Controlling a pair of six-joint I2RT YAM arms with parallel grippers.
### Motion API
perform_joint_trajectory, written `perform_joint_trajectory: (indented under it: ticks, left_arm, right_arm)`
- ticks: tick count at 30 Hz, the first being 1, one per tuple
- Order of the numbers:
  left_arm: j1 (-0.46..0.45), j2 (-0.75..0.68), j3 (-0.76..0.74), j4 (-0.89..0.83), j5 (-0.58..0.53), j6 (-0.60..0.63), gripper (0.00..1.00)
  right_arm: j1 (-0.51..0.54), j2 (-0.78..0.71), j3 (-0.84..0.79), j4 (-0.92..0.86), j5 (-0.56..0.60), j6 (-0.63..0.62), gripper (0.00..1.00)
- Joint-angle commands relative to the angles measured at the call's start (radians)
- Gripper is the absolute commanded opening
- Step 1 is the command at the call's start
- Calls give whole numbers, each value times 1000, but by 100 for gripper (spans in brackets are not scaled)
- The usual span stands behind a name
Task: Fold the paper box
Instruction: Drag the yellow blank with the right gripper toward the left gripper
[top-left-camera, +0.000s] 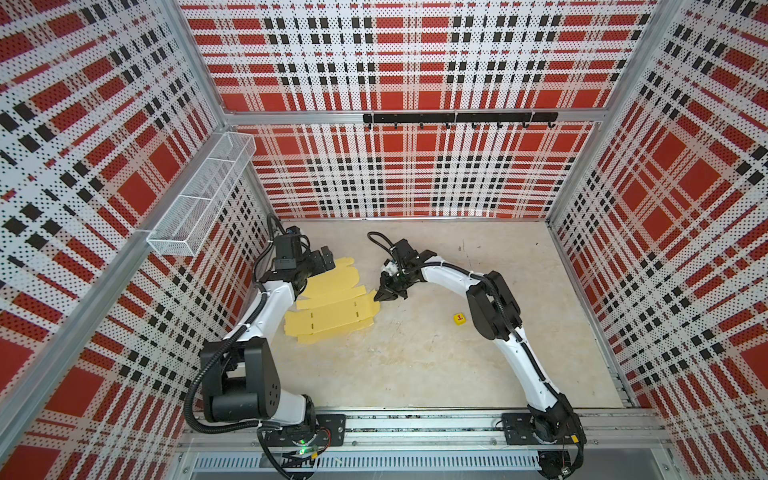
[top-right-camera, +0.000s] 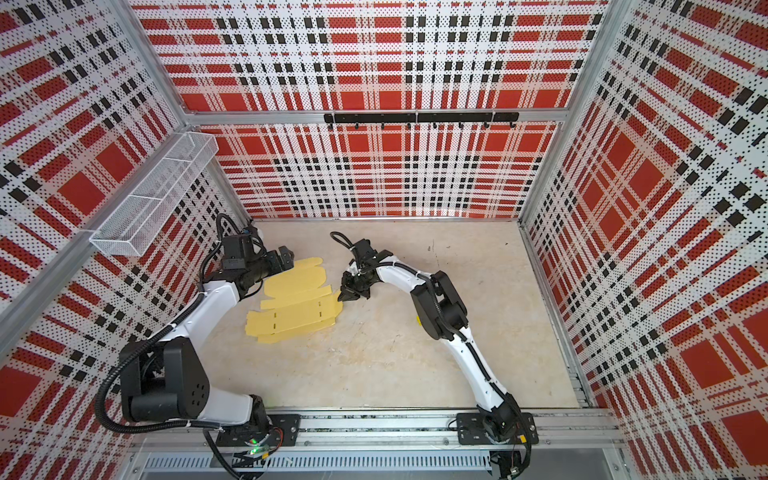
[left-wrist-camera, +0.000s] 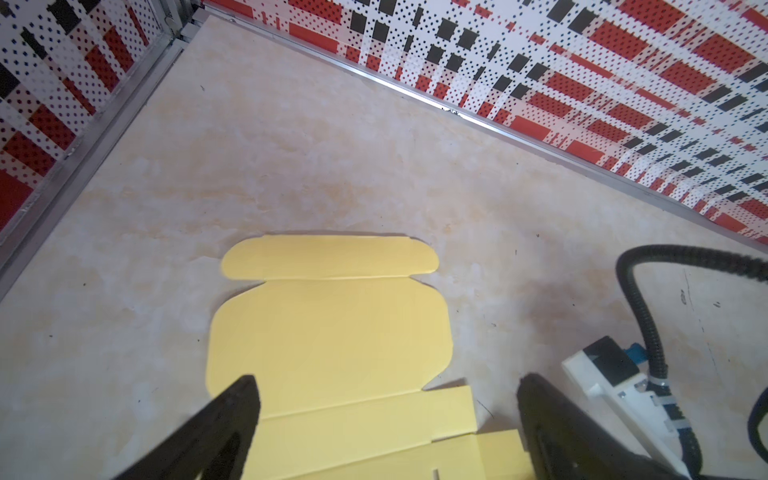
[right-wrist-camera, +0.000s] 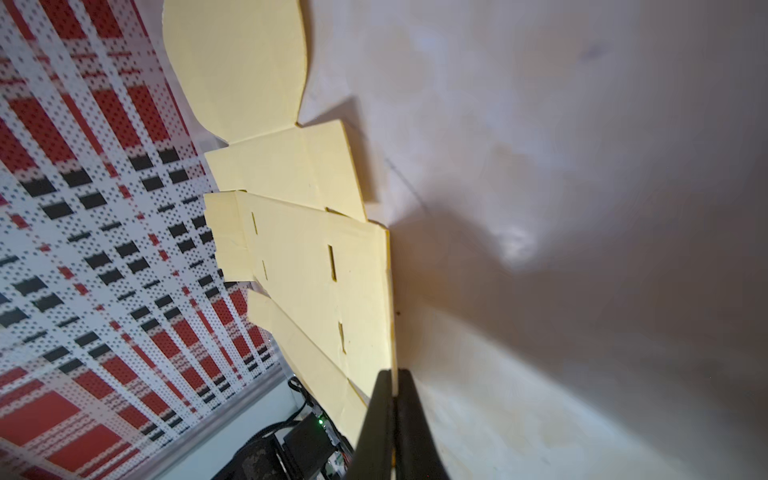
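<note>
Right end effector (right-wrist-camera: 394, 374) grips paper box (right-wrist-camera: 316, 266) edge | long axis crosswise to it | left end effector (left-wrist-camera: 386, 382) open, over sheet

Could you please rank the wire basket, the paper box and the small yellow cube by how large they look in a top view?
Largest, tied: the wire basket and the paper box look about alike; the basket hangs high on the wall, nearer the camera, so I won't rank them.
Smallest: the yellow cube, clearly.
</note>
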Motion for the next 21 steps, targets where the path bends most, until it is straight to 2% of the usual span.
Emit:
perform_joint_trajectory:
  ticks: [1, 5, 12, 21]
  left_arm:
    - [7, -37, 1, 20, 22, -27, 99]
    - [-3, -42, -13, 39, 60, -50, 99]
    - [-39, -48, -14, 51, 98, -87, 100]
    - [-60, -66, -128, 127, 109, -238, 100]
  right_arm:
    - [-40, -88, -109, 131, 86, 130, 1]
    - [-79, -179, -234, 194, 165, 178, 2]
    - [-134, -342, -529, 415, 288, 345, 3]
    - [-136, -486, -824, 631, 448, 607, 1]
